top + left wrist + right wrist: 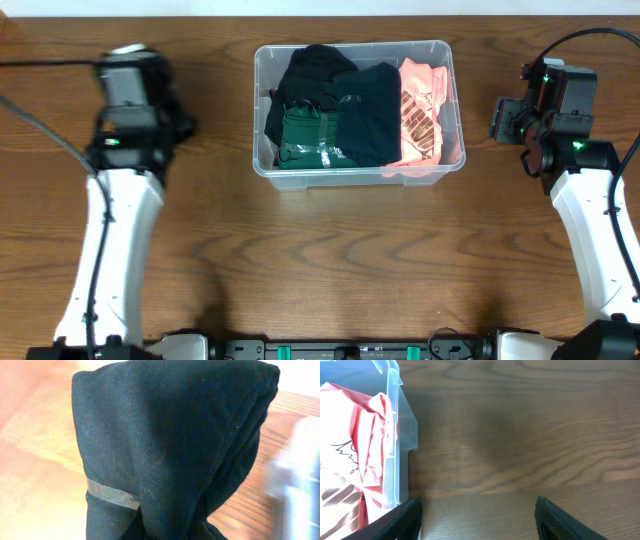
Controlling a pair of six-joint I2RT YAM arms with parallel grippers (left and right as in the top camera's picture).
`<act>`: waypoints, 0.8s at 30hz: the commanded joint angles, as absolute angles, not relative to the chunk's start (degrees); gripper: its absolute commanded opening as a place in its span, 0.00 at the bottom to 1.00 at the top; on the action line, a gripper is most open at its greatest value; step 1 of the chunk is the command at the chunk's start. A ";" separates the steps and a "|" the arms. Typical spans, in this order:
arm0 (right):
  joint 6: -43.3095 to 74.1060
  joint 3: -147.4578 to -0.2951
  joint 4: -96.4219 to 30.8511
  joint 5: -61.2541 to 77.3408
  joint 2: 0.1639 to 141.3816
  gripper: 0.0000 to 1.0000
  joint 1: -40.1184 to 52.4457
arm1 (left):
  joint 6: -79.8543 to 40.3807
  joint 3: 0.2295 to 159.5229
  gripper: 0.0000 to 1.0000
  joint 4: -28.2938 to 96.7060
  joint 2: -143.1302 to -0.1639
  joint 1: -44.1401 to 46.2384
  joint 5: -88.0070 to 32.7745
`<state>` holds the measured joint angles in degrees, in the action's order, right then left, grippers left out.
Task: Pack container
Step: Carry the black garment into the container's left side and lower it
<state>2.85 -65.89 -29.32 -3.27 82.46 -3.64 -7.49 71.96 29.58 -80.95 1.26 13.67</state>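
The clear plastic container (350, 177) stands at the table's far middle. It holds black garments (340, 90), a green garment (305, 135) and a pink printed garment (425, 110). My left gripper (178, 125) is left of the container. In the left wrist view a black garment (175, 450) with a grey strip hangs close to the camera and hides the fingers. My right gripper (505, 120) is open and empty just right of the container. In the right wrist view its fingers (477, 520) are spread over bare wood beside the container wall (395, 435) and the pink garment (355, 450).
The wooden table (330, 270) stretches in front of the container between the two arms. Black cables run across the far left (40, 65) and far right (590, 35) corners.
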 commanded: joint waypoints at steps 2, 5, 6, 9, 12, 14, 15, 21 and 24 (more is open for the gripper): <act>3.81 -65.87 -29.41 -3.64 82.63 0.70 -4.10 | -7.79 73.71 0.06 29.74 -81.76 10.94 14.04; 3.84 -65.87 -29.63 -3.62 82.63 0.70 -4.10 | -9.19 75.02 0.06 29.89 -83.40 16.34 14.02; 3.84 -65.87 -29.67 -3.62 82.63 0.70 -4.10 | -9.96 75.77 0.06 30.13 -84.09 17.80 14.00; 3.84 -65.87 -29.76 -3.62 82.63 0.70 -4.10 | -10.24 79.35 0.06 32.21 -86.52 21.10 14.00; 3.81 -65.87 -29.80 -3.62 82.63 0.70 -4.10 | -10.24 83.81 0.06 34.13 -88.97 23.66 14.00; 3.84 -65.87 -29.80 -3.62 82.63 0.70 -4.10 | -11.57 86.35 0.06 34.30 -90.94 25.15 14.00; 3.84 -65.87 -29.80 -3.62 82.63 0.70 -4.10 | -12.05 87.18 0.06 34.30 -91.77 25.67 13.98; 3.84 -65.87 -29.82 -3.64 82.63 0.70 -4.10 | -13.02 88.31 0.06 33.98 -97.03 28.12 13.91; 3.84 -65.87 -29.82 -3.62 82.63 0.70 -4.10 | -13.02 88.31 0.06 33.85 -99.57 28.10 10.00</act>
